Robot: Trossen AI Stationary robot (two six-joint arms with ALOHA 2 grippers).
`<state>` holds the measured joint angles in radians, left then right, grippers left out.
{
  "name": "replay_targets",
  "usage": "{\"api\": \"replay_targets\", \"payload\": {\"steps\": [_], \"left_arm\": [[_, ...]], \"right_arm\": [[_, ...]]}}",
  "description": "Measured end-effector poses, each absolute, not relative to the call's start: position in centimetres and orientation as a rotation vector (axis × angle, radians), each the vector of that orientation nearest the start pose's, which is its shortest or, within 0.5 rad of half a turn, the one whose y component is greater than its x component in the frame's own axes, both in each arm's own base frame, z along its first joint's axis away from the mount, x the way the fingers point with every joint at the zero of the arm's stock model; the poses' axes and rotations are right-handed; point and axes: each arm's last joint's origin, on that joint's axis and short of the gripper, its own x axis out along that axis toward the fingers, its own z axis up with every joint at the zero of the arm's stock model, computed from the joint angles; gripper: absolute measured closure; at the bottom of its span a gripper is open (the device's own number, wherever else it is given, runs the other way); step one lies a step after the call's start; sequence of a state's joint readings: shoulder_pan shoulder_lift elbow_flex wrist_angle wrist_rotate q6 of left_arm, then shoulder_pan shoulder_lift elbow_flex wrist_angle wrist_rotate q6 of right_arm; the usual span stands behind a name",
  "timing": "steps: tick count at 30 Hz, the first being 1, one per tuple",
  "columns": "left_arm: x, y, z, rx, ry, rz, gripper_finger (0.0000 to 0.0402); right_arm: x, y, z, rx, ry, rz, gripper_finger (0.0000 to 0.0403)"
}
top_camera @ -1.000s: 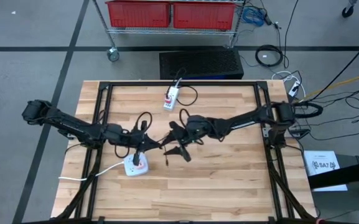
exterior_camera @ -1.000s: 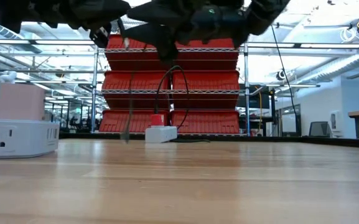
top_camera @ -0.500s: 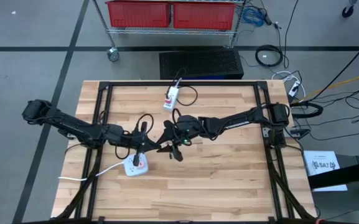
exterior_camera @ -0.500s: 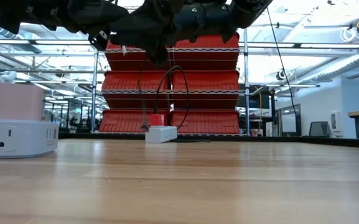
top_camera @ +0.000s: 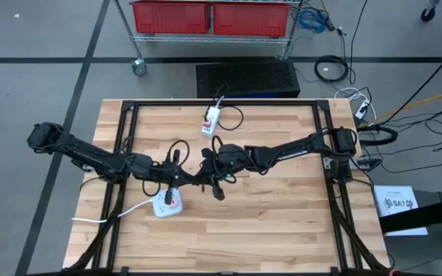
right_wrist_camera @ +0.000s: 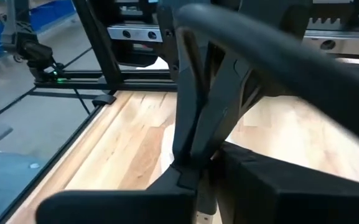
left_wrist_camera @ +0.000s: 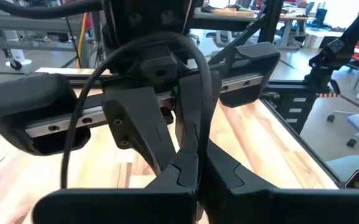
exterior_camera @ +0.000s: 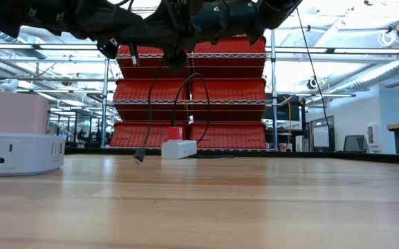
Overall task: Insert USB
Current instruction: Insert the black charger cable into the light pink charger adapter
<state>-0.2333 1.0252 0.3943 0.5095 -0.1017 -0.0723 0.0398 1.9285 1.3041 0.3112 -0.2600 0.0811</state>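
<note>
Wooden tabletop [top_camera: 266,222], black frame round it, red bins [exterior_camera: 185,90] on wire shelving behind. Both arms meet above table centre-left. Left gripper [top_camera: 198,184] clamped on black USB cable [exterior_camera: 151,90]; right gripper [top_camera: 211,173] also closed on same cable, just beside the left. Cable hangs down w/ USB plug [exterior_camera: 139,155] dangling just above the wood, not inserted. White power hub [top_camera: 167,203] near left gripper; white power strip w/ red plug-in adapter toward far edge.
</note>
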Motion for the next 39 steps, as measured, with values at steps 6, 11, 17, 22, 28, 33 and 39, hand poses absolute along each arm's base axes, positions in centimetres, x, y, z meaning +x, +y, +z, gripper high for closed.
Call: {"api": "replay_targets", "payload": {"steps": [6,11,17,22,28,33,39], "left_arm": [[20.71,-4.53,22.11,-0.049,0.124,-0.096,0.0394],[20.68,-4.44,22.02,-0.044,0.127,-0.034,0.0394],[20.61,-4.62,22.14,-0.041,0.111,0.038,0.0395],[20.54,-4.85,22.34,-0.04,0.099,0.08,0.0395],[20.48,-4.87,22.12,-0.044,0.119,0.102,0.0395],[20.41,-4.83,21.74,-0.043,0.154,0.12,0.0395],[20.41,-4.85,21.77,-0.044,0.151,0.119,0.0395]], "right_arm": [[43.66,2.19,22.62,0.128,0.335,0.252,0.0397],[43.62,2.04,22.5,0.135,0.35,0.199,0.0396],[43.62,1.87,22.39,0.155,0.362,0.135,0.033],[43.64,1.74,22.03,0.155,0.375,0.085,0.0273],[43.62,2.09,22.2,0.142,0.364,0.046,0.026],[43.49,2.26,22.63,0.134,0.354,0.05,0.0275],[43.47,2.45,22.83,0.098,0.344,0.065,0.032]]}}
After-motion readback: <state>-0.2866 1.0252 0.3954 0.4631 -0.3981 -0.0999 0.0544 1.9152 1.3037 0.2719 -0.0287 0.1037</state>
